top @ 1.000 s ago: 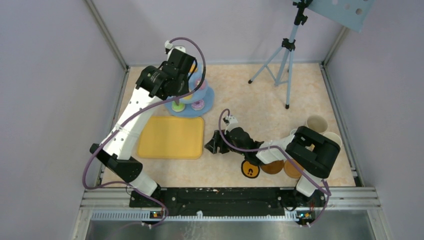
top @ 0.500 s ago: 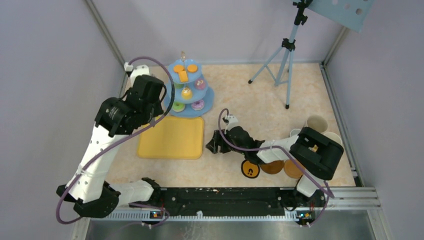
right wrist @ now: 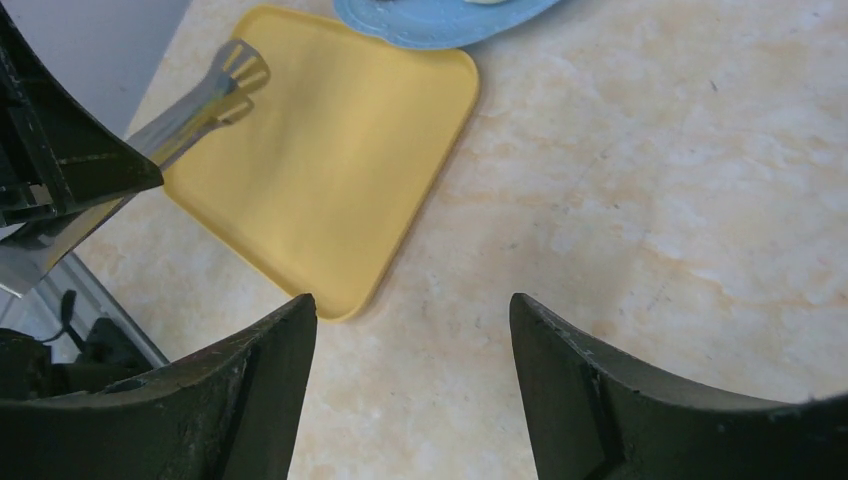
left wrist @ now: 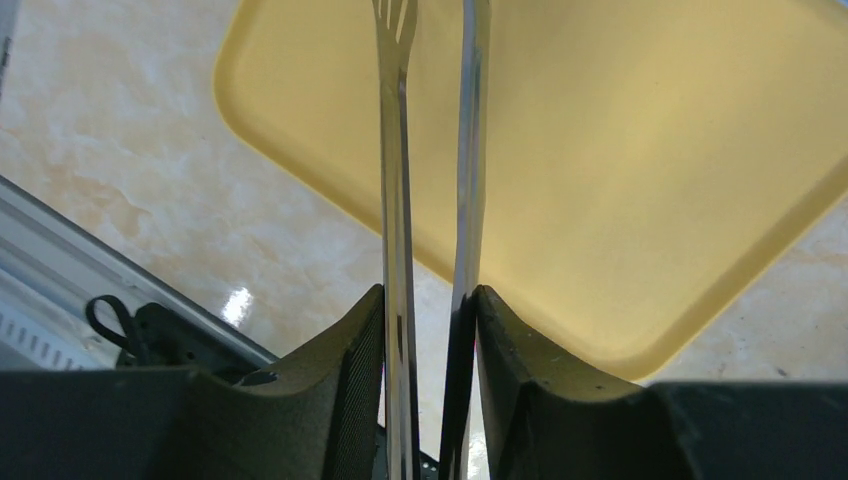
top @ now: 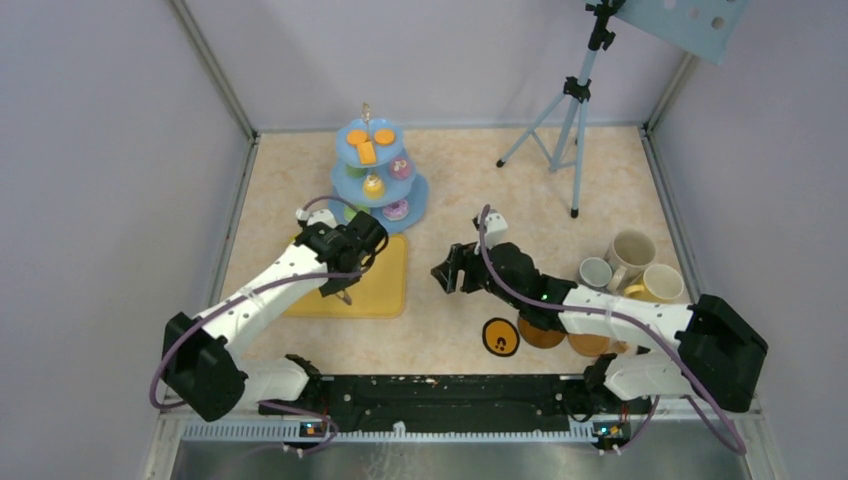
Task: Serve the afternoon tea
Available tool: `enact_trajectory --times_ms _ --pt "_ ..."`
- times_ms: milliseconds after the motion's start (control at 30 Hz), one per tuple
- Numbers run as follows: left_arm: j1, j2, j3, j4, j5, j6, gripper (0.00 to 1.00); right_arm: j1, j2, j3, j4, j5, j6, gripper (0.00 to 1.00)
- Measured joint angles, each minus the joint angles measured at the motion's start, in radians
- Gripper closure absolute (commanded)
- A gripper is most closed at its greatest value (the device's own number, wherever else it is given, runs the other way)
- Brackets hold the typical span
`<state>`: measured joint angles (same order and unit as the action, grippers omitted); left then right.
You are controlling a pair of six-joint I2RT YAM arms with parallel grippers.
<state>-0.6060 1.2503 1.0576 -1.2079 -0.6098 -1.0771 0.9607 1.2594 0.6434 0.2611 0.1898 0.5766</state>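
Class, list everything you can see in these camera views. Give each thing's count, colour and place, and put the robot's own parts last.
three-tier stand: one, light blue, back of the table, left of centre
toy pastries: several, orange on the top tier, yellow and purple lower down, on the stand
tray: one, yellow, flat, just in front of the stand
tongs: one pair, metal, above the tray
mugs: three, one grey and two cream, right side
coasters: three, two brown and one orange with a black rim and black marks, in front of the mugs
tripod: one, pale blue-grey, back right
table: one, beige marbled
left gripper: one, black, shut on the tongs
right gripper: one, black, open, above the table right of the tray
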Motion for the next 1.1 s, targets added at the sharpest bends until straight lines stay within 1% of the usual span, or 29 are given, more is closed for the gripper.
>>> enact_trajectory --times_ms 133,267,367,567,700,800,900,1033,1100 --pt "-0.047 0.051 -0.055 0.059 0.004 -0.084 0.51 -0.002 -0.051 -0.061 -0.043 0.025 0.001 0.30" --pt "-0.096 0.131 -0.063 0.104 0.014 -0.154 0.45 -0.002 -0.105 -0.111 -0.118 0.048 0.000 0.30" --pt "-0.111 0.193 -0.071 0.148 0.035 -0.183 0.44 -0.002 -0.145 -0.114 -0.173 0.073 -0.005 0.30" --pt "-0.125 0.232 -0.187 0.280 0.116 -0.203 0.43 -0.002 -0.238 -0.141 -0.232 0.121 -0.005 0.30" --pt "-0.132 0.232 -0.207 0.319 0.127 -0.204 0.31 -0.002 -0.278 -0.179 -0.282 0.135 0.011 0.30" --pt "-0.133 0.232 -0.207 0.351 0.135 -0.193 0.18 -0.002 -0.280 -0.181 -0.346 0.152 0.027 0.30" --pt "-0.133 0.231 -0.207 0.369 0.147 -0.175 0.10 -0.002 -0.281 -0.175 -0.439 0.174 0.050 0.28" --pt "-0.134 0.202 -0.201 0.375 0.159 -0.145 0.02 -0.002 -0.264 -0.127 -0.590 0.179 0.082 0.28" --pt "-0.134 0.165 -0.190 0.375 0.168 -0.124 0.01 0.007 -0.240 -0.087 -0.655 0.173 0.103 0.28"
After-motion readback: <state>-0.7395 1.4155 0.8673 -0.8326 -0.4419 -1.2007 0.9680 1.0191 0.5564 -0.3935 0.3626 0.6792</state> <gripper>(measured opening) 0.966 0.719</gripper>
